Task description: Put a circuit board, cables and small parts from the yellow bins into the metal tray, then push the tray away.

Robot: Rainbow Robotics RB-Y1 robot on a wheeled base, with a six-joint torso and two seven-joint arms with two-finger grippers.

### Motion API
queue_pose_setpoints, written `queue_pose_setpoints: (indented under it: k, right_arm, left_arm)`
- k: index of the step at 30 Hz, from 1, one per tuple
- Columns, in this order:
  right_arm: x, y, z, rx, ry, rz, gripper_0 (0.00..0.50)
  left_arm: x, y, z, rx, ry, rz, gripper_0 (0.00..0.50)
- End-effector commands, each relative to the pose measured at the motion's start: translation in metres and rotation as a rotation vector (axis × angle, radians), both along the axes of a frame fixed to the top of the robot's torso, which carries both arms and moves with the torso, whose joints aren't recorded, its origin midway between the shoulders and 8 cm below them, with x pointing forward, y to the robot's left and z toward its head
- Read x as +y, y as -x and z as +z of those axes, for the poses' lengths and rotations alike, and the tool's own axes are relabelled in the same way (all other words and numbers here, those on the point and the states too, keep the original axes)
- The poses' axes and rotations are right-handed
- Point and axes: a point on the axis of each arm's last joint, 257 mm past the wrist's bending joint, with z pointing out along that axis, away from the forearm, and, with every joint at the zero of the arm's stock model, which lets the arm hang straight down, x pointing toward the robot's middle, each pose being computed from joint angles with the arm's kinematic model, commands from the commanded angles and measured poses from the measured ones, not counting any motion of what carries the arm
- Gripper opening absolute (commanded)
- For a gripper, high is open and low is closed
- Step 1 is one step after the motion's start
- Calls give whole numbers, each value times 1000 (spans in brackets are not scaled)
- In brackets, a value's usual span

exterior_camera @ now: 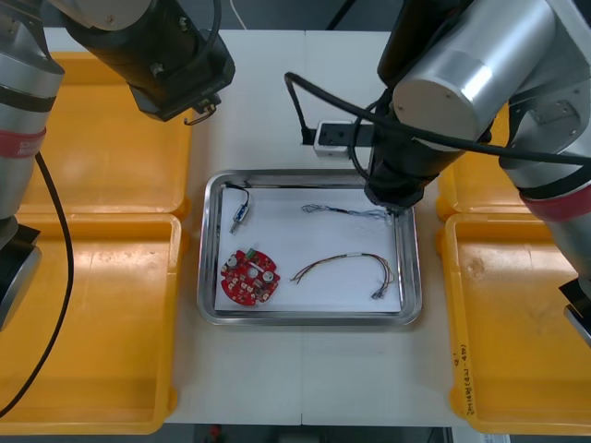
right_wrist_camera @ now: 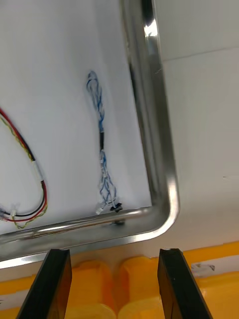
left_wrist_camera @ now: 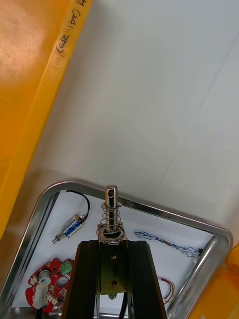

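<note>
Looking steeply down in the front view, a shiny rectangular metal tray [exterior_camera: 211,277] with a white inside is seen at the middle of the light table [exterior_camera: 277,92]. It lies between four yellow plastic bins [exterior_camera: 92,323], two at each side. In the tray are laid a round red circuit board [exterior_camera: 247,275] at the near left and a small metal part on a black cable [exterior_camera: 239,214] at the far left. A twisted blue and white cable [exterior_camera: 346,212] lies at the far right and a red and yellow cable [exterior_camera: 346,266] at the near right. The right gripper [exterior_camera: 394,201] is held over the tray's far right corner, just beside one end of the blue and white cable. The left gripper [exterior_camera: 192,106] is held by the right edge of the far left bin, beyond the tray's far left corner.

In the right wrist view, the right gripper's black fingers [right_wrist_camera: 50,284] are spread wide, with nothing between them. The tray's rounded corner is seen past them. The blue and white cable is stretched along the rim inside the tray, and the red and yellow cable lies farther in.

In the left wrist view, the left gripper's black fingers [left_wrist_camera: 144,279] are pinched on a small spring-wound metal part [left_wrist_camera: 111,204], which stands upright above the fingertips. The tray is seen beyond it, apart from the held part.
</note>
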Motion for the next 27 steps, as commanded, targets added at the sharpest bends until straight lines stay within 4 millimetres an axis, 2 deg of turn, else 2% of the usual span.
queue_pose_setpoints:
  k: [1, 4, 7, 16, 21, 25, 27]
  right_arm:
    - [3, -6, 48, -97, -118, -19, 500]
    - [-10, -11, 65, -132, -146, -48, 500]
    - [-30, -11, 69, -137, -160, -84, 500]
    - [-113, -11, 81, -181, -214, -257, 500]
    - [-166, -6, 86, -192, -289, -384, 500]
    - [-199, 2, 84, -190, -336, -463, 500]
    - [-224, 9, 83, -195, -360, -525, 500]
  left_arm:
    - [13, 0, 15, -35, -10, -21, 0]
    - [11, 1, 16, -35, -7, -30, 1]
    - [11, 1, 15, -33, -6, -28, 0]
    - [2, 4, 3, -20, -36, -55, 0]
    - [-8, 3, -17, -14, -32, -77, 1]
    - [-15, 2, -30, -21, -40, -91, 1]
    - [-19, 2, -37, -21, -47, -99, 0]
